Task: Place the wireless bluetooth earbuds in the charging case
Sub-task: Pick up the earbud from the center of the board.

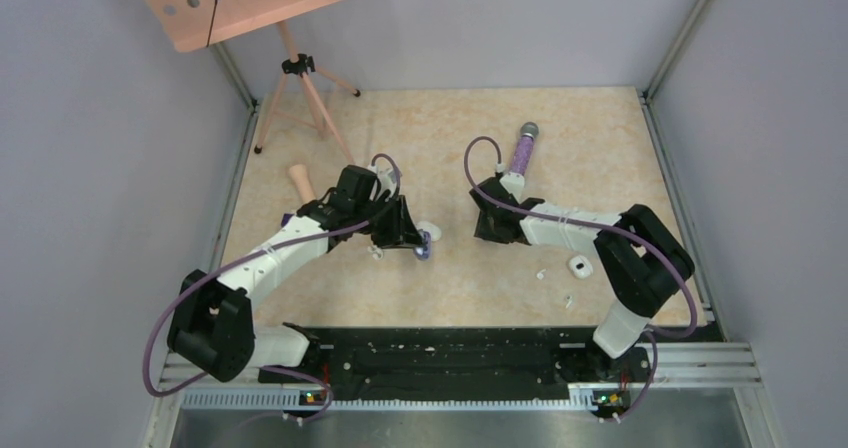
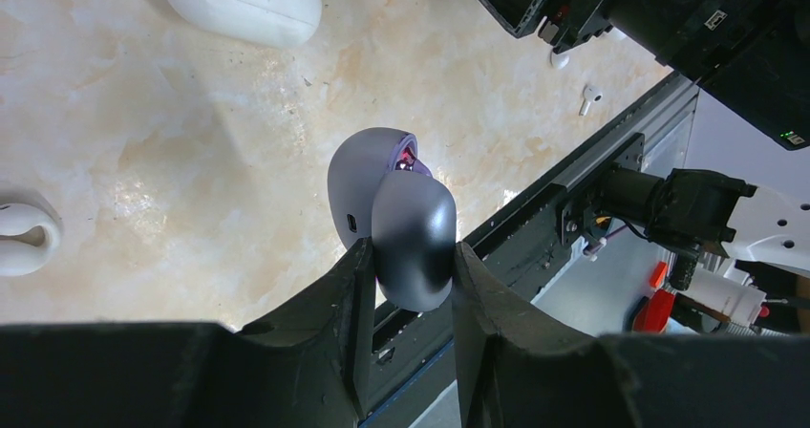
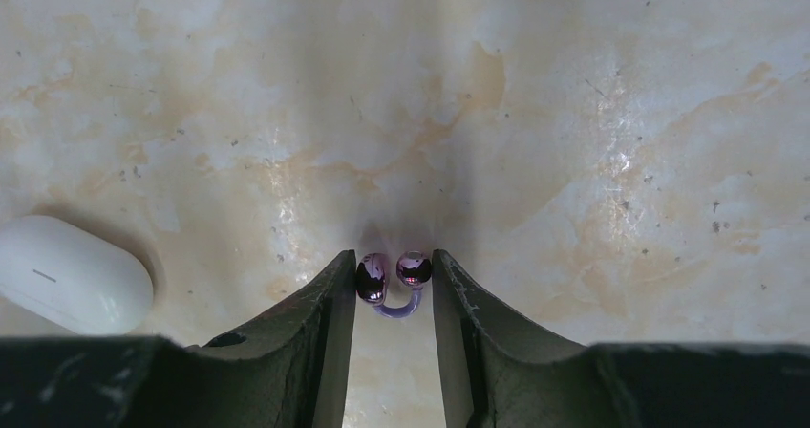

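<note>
Left gripper (image 2: pixel 411 248): jaws clamped on the open purple charging case (image 2: pixel 413 223), left of centre. Right gripper (image 3: pixel 393 256): purple earbud (image 3: pixel 372 278) between its jaws, mid-table; whether they pinch it cannot be told.

One camera, high behind the arms (image 1: pixel 280 253), looks down over the whole table (image 1: pixel 440 138). Each wrist camera peers close past its fingers (image 2: pixel 330 352) at that tabletop; the left's also catches the near rail (image 2: pixel 573 175).
</note>
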Tool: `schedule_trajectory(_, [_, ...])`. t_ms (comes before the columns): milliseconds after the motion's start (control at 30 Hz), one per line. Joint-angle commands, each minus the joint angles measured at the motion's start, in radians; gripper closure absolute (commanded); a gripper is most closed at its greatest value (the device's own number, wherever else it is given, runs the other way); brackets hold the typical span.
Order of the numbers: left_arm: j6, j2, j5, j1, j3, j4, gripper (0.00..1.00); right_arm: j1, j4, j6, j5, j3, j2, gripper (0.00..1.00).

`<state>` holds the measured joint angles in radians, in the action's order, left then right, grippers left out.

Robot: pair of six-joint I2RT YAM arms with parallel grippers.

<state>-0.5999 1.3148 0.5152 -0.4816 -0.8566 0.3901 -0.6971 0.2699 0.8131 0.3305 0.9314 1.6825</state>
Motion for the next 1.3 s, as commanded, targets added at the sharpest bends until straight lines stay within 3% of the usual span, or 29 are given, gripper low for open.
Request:
schedule_trajectory(0, [0.013, -0.035, 0.000, -0.005, -0.002, -0.010, 1.00, -0.010, 0.019, -0.055, -0.016, 0.032, -0.014, 0.66])
schedule_trajectory(233, [0.015, 0.047, 0.034, -0.005, -0.017, -0.049, 1.00, -0.003, 0.005, -0.132, -0.075, -0.016, -0.137, 0.66])
schedule_trajectory(500, [0.042, 0.260, 0.156, -0.009, -0.222, 0.090, 1.00, 0.010, 0.005, -0.211, -0.192, -0.064, -0.260, 0.66])
schedule_trajectory(700, [-0.028, 0.334, 0.237, -0.016, -0.285, 0.063, 1.00, 0.011, 0.007, -0.266, -0.261, -0.083, -0.356, 0.66])
schedule_trajectory(900, [-0.046, 0.386, 0.268, -0.031, -0.357, 0.072, 1.00, 0.007, 0.009, -0.300, -0.327, -0.077, -0.402, 0.67])
schedule_trajectory(1067, [-0.031, 0.443, 0.379, -0.032, -0.409, 0.068, 1.00, 0.002, 0.006, -0.317, -0.377, -0.059, -0.411, 0.67])
schedule_trajectory(1267, [0.028, 0.504, 0.422, -0.033, -0.483, 0.162, 1.00, -0.006, 0.008, -0.333, -0.392, -0.063, -0.456, 0.67])
